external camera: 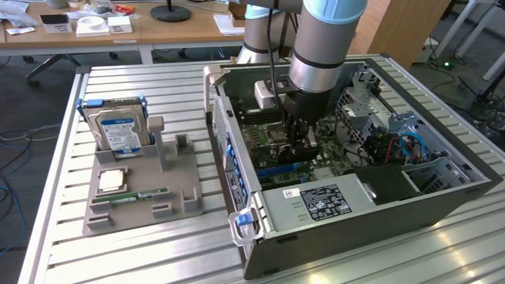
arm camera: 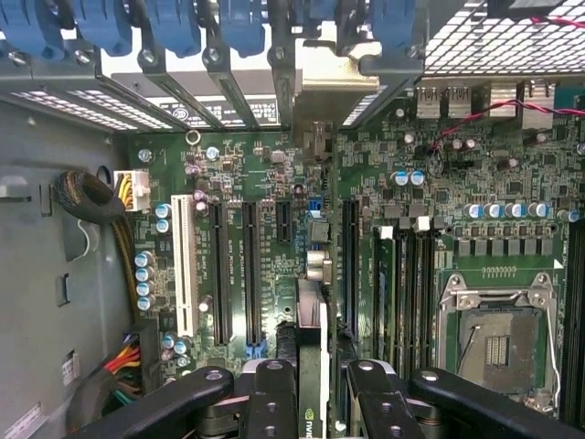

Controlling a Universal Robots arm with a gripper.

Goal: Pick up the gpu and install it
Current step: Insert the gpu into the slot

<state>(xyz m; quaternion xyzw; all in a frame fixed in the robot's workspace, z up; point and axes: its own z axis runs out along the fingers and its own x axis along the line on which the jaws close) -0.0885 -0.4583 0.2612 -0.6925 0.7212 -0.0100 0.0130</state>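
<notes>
Mobo (arm camera: 265, 174) behind thin, dark, edge-on gpu (arm camera: 311, 366)

Bright, even room light outside; shade and washed-out spots inside the case.
Pale glare streaks the slatted table (external camera: 450, 248) well apart from the gripper (external camera: 304, 155). The arm's shadow dims the motherboard (external camera: 264, 139) beneath it. In the wrist view, the perforated case wall (arm camera: 494, 41) ahead of the gripper-held gpu (arm camera: 311, 325) blows out white.

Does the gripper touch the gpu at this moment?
Touching. In the wrist view, the gripper clamps the gpu, seen edge-on, from both sides.
</notes>
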